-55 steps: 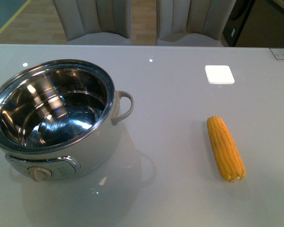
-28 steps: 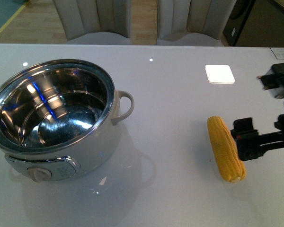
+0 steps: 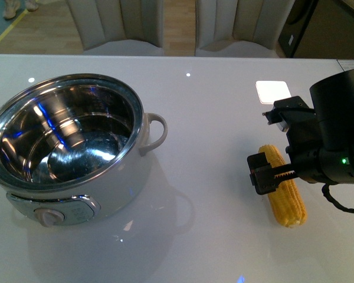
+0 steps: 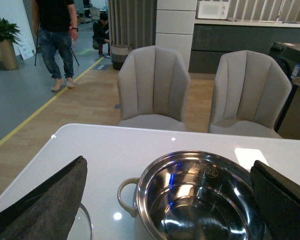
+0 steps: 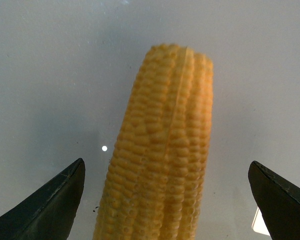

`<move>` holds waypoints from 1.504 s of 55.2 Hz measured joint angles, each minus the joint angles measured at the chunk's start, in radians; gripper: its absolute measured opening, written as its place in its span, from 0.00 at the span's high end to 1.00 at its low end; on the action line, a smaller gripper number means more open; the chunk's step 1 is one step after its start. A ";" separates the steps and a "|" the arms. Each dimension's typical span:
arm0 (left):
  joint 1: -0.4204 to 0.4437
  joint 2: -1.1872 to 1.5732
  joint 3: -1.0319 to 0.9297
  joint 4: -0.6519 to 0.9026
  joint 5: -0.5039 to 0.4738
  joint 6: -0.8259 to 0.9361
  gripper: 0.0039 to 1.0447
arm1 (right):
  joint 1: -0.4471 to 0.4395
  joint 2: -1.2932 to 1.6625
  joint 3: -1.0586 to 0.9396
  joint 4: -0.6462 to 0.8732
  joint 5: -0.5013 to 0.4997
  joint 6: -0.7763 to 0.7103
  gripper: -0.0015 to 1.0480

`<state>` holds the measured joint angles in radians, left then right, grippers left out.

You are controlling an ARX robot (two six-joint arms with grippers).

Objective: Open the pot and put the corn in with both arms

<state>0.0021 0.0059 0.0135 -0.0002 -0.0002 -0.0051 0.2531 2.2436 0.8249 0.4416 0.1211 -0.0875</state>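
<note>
right hand (image 5: 166,202) spread astride corn (image 3: 287,203), contact unclear

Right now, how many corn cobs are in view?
1. The corn cob lies on the table right of the pot, between the right gripper's open fingers. None shows inside the pot.

Before me I count one electric pot (image 3: 128,177), one corn cob (image 3: 288,206), one white square pad (image 3: 271,89), two beige chairs (image 4: 153,85), two people (image 4: 57,30) far behind them, one potted plant (image 4: 4,42) and one microwave (image 4: 212,9).
</note>
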 joint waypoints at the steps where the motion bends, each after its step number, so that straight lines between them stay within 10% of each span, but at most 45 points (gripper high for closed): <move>1: 0.000 0.000 0.000 0.000 0.000 0.000 0.07 | 0.000 0.006 0.000 -0.001 0.000 0.000 0.09; 29: 0.000 0.000 0.000 0.000 0.000 0.000 0.07 | -0.002 -0.071 -0.043 -0.016 -0.039 0.043 0.70; 83: 0.000 0.000 0.000 0.000 0.000 0.000 0.07 | 0.363 -0.204 0.507 -0.409 -0.206 0.558 0.79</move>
<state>0.0021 0.0059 0.0135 -0.0002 -0.0002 -0.0051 0.6159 2.0396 1.3323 0.0322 -0.0849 0.4709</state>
